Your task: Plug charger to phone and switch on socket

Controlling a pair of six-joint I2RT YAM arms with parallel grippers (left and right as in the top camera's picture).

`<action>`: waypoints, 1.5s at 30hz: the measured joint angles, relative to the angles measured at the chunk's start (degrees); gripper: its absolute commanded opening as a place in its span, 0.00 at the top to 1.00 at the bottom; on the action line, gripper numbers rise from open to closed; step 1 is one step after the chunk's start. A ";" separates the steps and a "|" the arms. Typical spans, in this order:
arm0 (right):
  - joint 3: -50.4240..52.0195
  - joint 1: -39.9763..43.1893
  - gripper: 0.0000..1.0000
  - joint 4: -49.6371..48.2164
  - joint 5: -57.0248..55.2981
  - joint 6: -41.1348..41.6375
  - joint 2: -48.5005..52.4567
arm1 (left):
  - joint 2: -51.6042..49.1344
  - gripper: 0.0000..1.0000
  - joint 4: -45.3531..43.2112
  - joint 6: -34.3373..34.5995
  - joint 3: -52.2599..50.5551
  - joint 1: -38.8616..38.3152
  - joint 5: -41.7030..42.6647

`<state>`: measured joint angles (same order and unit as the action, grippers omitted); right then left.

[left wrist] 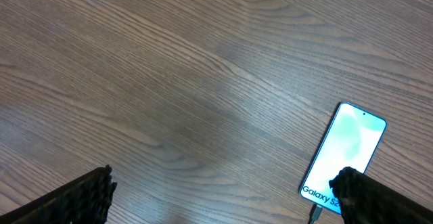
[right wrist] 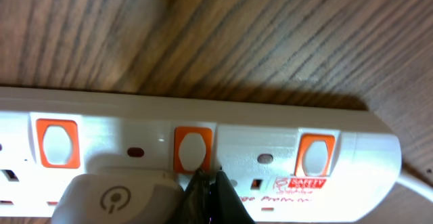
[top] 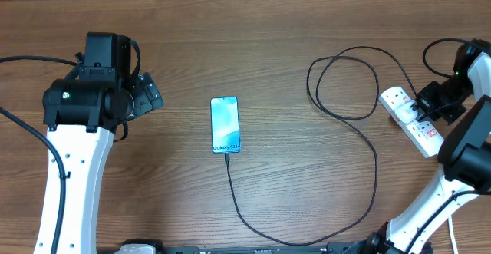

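Risk first: right gripper is on the power strip with its tips at the lower edge of the middle switch, not on its centre. Push from there and the tips will probably skid off the rocker into the gap next to the white adapter, so no toggle.

Second risk: nothing visible pins the strip to the desk. An angled push would likely slide or twist it rather than flip the switch.

Third: the adapter sits between the left switch and the middle one, so I can't be sure which one feeds it. Wrong pick means the charger stays dead. Can't tell on/off for any switch from here.

Low risk: the cable has plenty of slack looped left of the strip, so a small strip shift shouldn't tug the plug.

Right gripper: clenched tight, fingertips pressed together, nothing between them, used as a poker. Looks like contact with the switch edge; can't confirm actual pressure.

Left gripper: spread wide, empty, touching nothing, parked far left of the strip, beyond the phone.

Phone: flat on the desk, well left of the strip, screen lit, cable end appears seated in its bottom edge. Only the switch step looks left.
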<state>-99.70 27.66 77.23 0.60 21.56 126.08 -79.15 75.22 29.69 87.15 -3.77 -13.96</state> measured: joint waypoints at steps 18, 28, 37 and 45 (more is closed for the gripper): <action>-32.44 2.19 0.96 16.76 -5.07 6.67 -14.47 | 0.00 0.00 -0.39 0.24 0.00 0.00 0.22; -9.92 1.60 0.96 8.28 -4.59 3.93 -12.00 | 0.00 0.01 -0.57 0.24 0.00 0.00 0.24; -2.73 1.60 0.96 2.99 0.81 -0.07 -4.20 | 0.00 0.01 -0.09 0.22 0.00 0.00 0.24; -2.73 1.90 0.96 1.88 1.64 -1.03 -0.63 | 0.00 0.00 1.11 0.24 0.00 0.00 0.24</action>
<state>-102.43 29.56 79.11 2.24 20.53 125.45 -79.15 76.34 29.93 87.15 -3.77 -13.72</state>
